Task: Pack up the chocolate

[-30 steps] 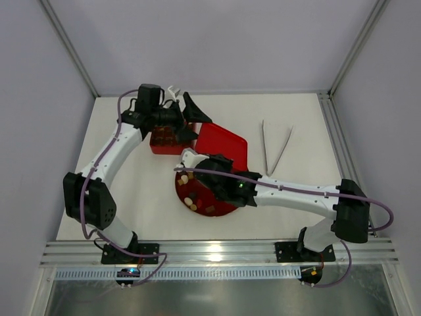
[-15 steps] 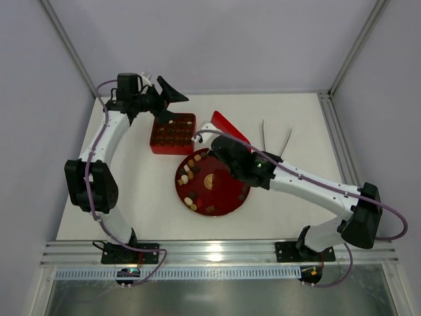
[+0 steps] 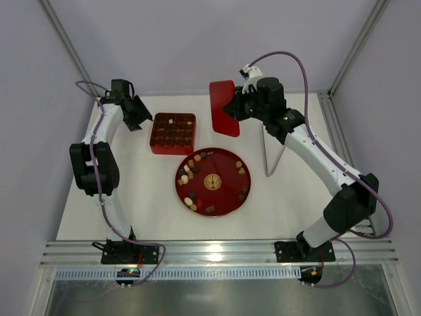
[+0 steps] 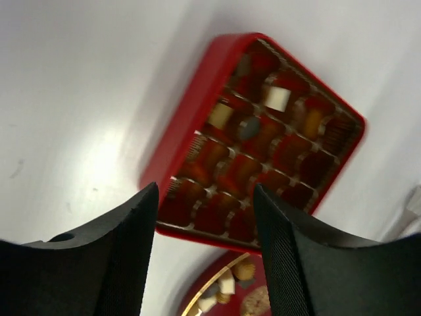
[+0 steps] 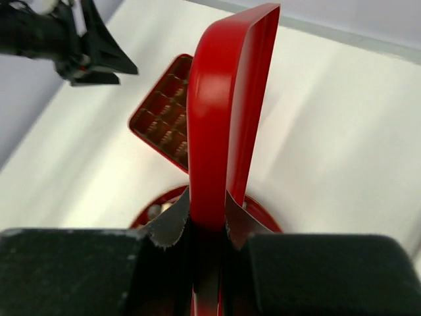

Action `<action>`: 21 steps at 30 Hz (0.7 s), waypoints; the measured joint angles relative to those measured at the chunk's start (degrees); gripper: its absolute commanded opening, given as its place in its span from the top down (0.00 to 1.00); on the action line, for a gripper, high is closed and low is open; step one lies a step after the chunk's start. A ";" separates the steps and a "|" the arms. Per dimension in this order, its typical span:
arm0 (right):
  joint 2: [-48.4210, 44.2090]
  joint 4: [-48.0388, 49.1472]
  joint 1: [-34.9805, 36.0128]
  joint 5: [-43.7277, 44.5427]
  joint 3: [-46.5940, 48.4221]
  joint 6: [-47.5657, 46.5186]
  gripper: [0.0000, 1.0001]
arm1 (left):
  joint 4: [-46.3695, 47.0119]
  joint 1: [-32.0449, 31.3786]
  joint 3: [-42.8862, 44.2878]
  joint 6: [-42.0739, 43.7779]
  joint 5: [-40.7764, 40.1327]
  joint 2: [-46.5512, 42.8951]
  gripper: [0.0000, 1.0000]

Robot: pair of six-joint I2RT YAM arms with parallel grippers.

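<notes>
Chocolate pieces (image 3: 187, 170), brown, tan and cream, lie round the edge of a round red plate (image 3: 227, 197). A few more sit in the grid of the square red box (image 3: 173, 133), which in the left wrist view is the box (image 4: 263, 131) with a cream piece (image 4: 277, 99). My left gripper (image 3: 141, 118) hovers just left of the box, jaws apart and empty (image 4: 205, 250). My right gripper (image 3: 235, 108) is raised at the back, shut on the edge of a red lid (image 3: 222, 105), which stands upright (image 5: 227, 99).
Metal tongs (image 3: 273, 148) lie on the white table right of the plate. The frame rail (image 3: 329, 112) runs along the right side. The plate's gold emblem (image 3: 212, 182) is at its centre. The left gripper (image 5: 99, 62) shows beyond the box in the right wrist view.
My right gripper carried the red lid up from over the plate to the back of the table. My left arm drew back from over the box to its left, jaws narrowing.
</notes>
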 measured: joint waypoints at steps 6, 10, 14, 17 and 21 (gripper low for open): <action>8.11 11.47 -4.48 -13.66 -1.44 13.51 0.96 | -2.75 2.78 0.57 1.55 -5.51 7.69 0.61; 13.31 18.71 -5.66 -18.58 -2.49 20.85 0.96 | -3.98 3.43 2.75 1.51 -6.34 12.33 0.67; 18.21 27.82 -6.47 -22.93 -3.41 29.57 0.96 | -4.70 3.48 7.85 1.51 -5.81 16.11 0.63; 21.97 35.10 -7.08 -25.70 -3.54 36.28 0.96 | -4.72 3.45 12.94 1.55 -4.76 19.08 0.64; 26.53 43.41 -8.15 -27.93 -3.52 43.89 0.96 | -4.61 3.48 15.76 1.46 -2.82 21.27 0.63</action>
